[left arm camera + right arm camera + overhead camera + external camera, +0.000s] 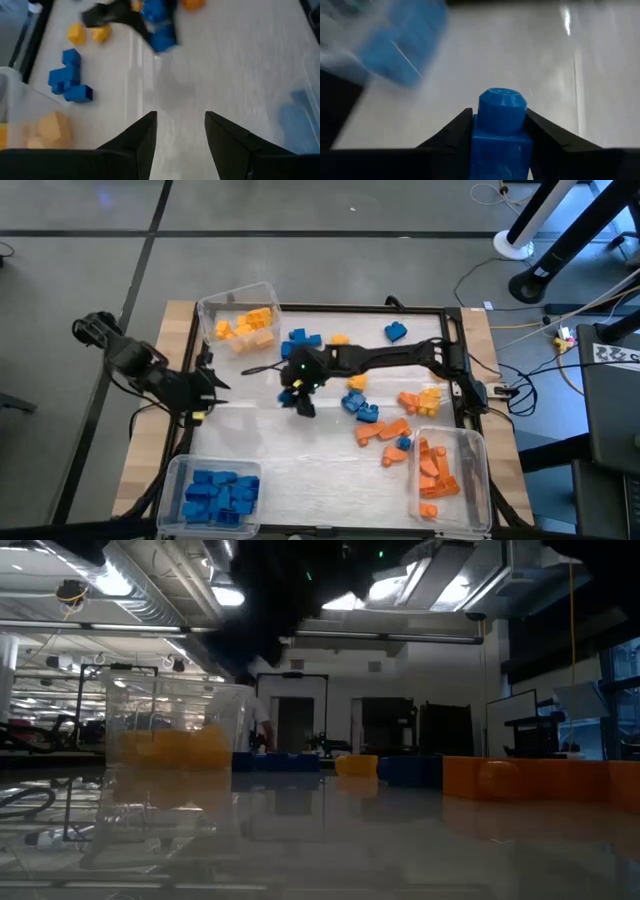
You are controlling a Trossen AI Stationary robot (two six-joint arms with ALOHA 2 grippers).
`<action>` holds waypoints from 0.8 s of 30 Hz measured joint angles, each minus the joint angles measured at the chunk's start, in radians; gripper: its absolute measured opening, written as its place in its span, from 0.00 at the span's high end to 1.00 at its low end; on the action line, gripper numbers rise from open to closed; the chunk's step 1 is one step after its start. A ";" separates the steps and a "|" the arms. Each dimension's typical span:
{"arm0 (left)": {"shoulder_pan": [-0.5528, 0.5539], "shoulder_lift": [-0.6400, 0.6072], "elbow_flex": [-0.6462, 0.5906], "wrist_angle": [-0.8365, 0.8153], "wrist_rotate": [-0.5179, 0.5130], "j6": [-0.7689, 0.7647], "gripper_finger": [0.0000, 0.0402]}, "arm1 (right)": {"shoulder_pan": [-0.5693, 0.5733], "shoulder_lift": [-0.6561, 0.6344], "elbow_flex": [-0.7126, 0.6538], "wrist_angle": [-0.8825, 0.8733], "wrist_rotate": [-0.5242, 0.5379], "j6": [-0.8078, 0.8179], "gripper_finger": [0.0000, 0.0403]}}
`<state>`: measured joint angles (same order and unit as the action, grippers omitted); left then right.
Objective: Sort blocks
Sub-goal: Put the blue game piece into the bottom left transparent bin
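The right arm, lower than the left above the tabletop in the high view, reaches from the right edge toward the middle, and its right pincer hangs over the pale white surface with a blue block in it. The yellow bin stands at the far left corner of the tabletop, filled with yellow blocks. Just right of the yellow bin lies a blue cluster; farther right of it lie loose orange blocks and more blue ones. Well in front of the yellow bin, at the near left corner, sits the blue bin, and across at the near right the orange bin. The left pincer waits at the left edge, below the yellow bin. Grey floor with cables surrounds the table.

In the low view the glossy tabletop mirrors the yellow bin; to its right stand blue and orange shapes. Behind are a dark doorway, ceiling ducts and strip lights.

In the left wrist view the left pincer stands half open and empty over bare surface.

In the right wrist view the right pincer is closed on the blue block, stud up, above the pale tabletop.
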<state>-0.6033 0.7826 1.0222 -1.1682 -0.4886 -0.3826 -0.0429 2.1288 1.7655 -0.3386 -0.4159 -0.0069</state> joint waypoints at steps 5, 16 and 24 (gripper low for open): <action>0.003 -0.087 0.000 0.000 -0.092 -0.014 0.61 | 0.082 0.000 0.005 0.284 -0.001 -0.001 0.64; 0.002 -0.190 0.000 0.002 -0.290 -0.063 0.61 | 0.274 0.063 0.014 0.678 0.111 -0.131 0.63; 0.002 -0.186 0.000 0.006 -0.457 -0.131 0.61 | 0.338 0.197 0.129 0.688 0.198 -0.185 0.63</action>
<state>-0.6010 0.5964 1.0225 -1.1619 -0.9459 -0.5134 0.2953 2.3255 1.8950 0.3490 -0.2182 -0.1916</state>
